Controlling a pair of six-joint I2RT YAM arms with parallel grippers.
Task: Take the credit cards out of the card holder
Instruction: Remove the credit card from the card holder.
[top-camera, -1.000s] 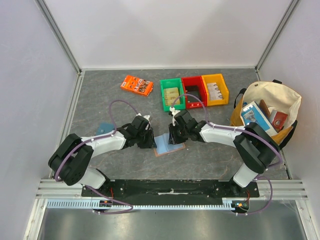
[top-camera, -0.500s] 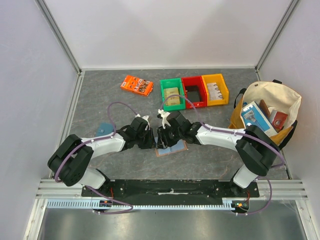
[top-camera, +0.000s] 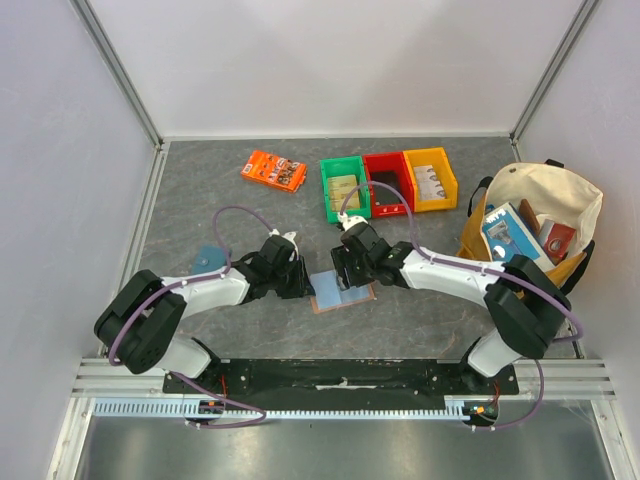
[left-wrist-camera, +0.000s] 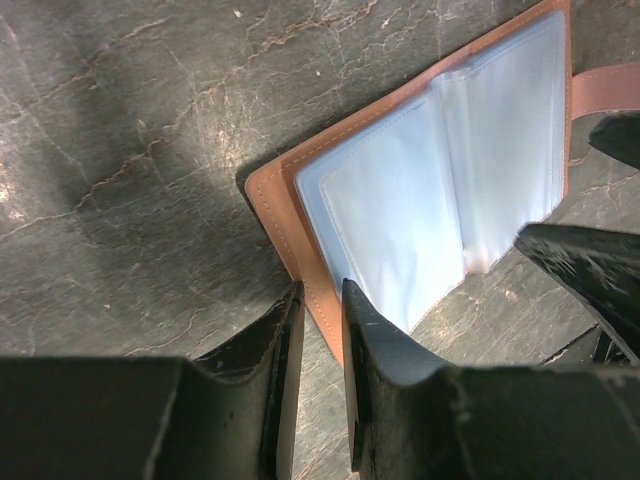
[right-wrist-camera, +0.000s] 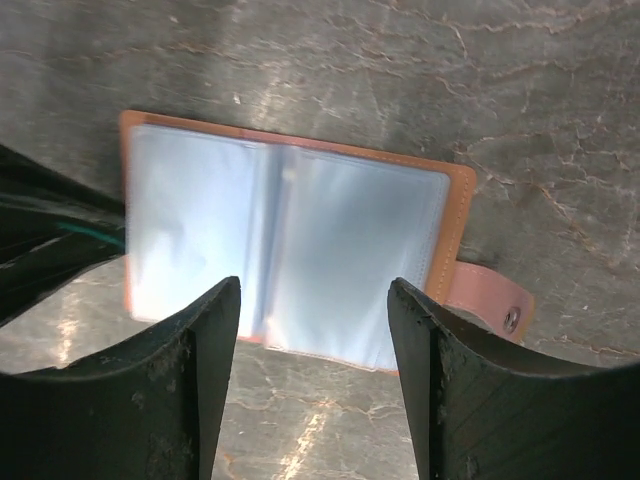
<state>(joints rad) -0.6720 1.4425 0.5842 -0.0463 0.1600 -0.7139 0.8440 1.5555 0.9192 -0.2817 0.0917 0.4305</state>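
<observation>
Overhead I see the card holder (top-camera: 340, 293) lying open on the table (top-camera: 200, 190); left wrist adds the left gripper (left-wrist-camera: 320, 335) nipping its tan edge; right wrist shows the right gripper (right-wrist-camera: 314, 300) spread above it, snap tab (right-wrist-camera: 492, 306) out.

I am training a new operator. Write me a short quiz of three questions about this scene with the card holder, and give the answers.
1. True or false: the tan leather folding card holder is folded shut.
2. The right claw above it is: A) shut on a card; B) open and empty; C) clamped on its cover.
3. What colour is the plastic bin nearest the cream cloth bag?
Key: 1 false; 2 B; 3 yellow.
</observation>
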